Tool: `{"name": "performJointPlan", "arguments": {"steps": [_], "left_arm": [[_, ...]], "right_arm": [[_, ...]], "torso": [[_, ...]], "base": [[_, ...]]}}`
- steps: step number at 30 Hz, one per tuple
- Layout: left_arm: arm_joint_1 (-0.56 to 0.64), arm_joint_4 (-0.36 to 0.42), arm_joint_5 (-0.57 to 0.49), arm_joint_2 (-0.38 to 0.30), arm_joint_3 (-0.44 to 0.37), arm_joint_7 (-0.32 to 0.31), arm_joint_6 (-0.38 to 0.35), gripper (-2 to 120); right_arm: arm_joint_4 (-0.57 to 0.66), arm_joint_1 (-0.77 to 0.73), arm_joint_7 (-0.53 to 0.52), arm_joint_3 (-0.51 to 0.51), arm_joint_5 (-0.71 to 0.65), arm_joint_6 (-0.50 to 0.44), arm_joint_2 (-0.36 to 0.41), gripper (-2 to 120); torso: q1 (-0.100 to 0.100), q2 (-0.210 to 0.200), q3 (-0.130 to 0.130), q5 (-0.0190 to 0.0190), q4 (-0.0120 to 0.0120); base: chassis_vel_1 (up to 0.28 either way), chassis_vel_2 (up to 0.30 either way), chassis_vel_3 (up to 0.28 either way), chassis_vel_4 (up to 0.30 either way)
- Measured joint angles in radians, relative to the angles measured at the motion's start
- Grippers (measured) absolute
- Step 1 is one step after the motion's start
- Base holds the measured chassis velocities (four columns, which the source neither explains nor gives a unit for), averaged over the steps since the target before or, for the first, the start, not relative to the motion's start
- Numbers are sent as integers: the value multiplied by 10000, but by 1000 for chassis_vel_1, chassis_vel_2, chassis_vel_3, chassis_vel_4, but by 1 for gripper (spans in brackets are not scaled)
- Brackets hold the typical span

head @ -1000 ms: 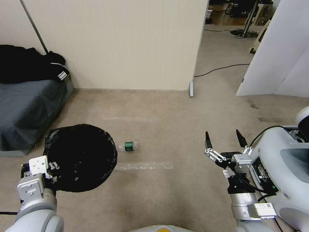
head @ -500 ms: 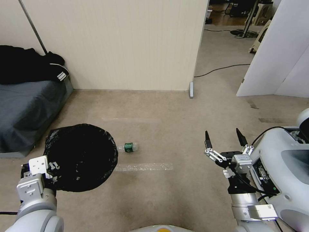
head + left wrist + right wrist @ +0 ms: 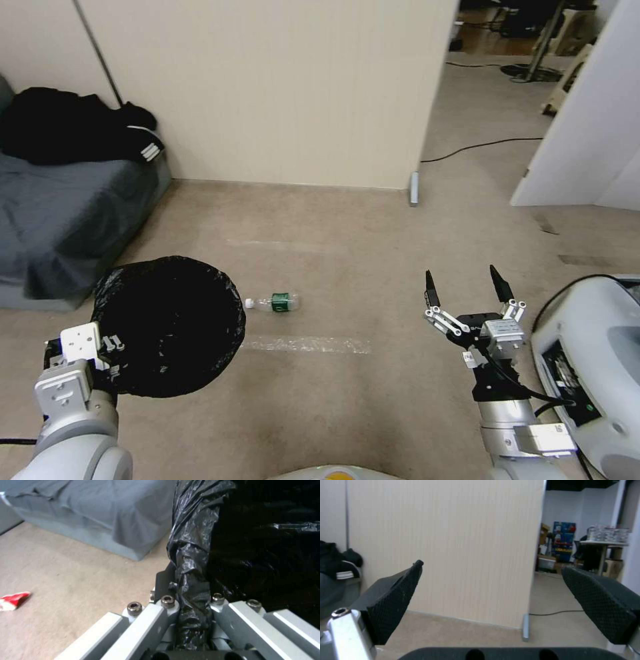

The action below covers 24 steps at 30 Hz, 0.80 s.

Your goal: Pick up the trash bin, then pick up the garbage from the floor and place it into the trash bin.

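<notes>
at bin rim (image 3: pixel 193 562), left claw (image 3: pixel 191 610) clamped

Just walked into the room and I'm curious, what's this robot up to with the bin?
The robot is collecting litter. Its left claw is shut on the black bag at the rim of the trash bin, holding it on its left side. A small bottle with a green label lies on the carpet just beside the bin. The right claw is open and empty, out in front on its right side. A red wrapper also lies on the floor.
</notes>
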<state>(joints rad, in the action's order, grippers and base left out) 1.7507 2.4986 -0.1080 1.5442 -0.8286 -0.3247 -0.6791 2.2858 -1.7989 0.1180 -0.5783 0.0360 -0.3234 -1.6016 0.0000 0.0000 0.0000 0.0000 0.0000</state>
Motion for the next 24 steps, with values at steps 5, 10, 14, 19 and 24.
{"name": "performJointPlan", "arguments": {"steps": [5,10,14,19,24], "left_arm": [[12,6,-1,6,17,13,2,1],[20,6,0,15,45,20,3,1],[19,6,3,19,79,26,20,1],[-3,-1,45,41,157,26,61,1],[-25,-16,57,56,188,52,72,1]], "right_arm": [[-13,12,9,-14,0,-40,-12,100],[-14,12,19,-14,0,-47,-16,100],[-16,19,24,-18,0,-51,-14,100],[-50,58,38,-19,4,-51,-21,100],[-72,103,66,-30,6,-45,-18,100]], "torso": [[0,0,0,0,0],[1,0,0,0,3],[1,0,0,0,2],[0,0,0,0,2],[0,0,0,0,-3]], "base": [[90,79,98,92],[110,122,123,116],[105,120,103,78],[73,69,62,67],[0,0,0,0]]}}
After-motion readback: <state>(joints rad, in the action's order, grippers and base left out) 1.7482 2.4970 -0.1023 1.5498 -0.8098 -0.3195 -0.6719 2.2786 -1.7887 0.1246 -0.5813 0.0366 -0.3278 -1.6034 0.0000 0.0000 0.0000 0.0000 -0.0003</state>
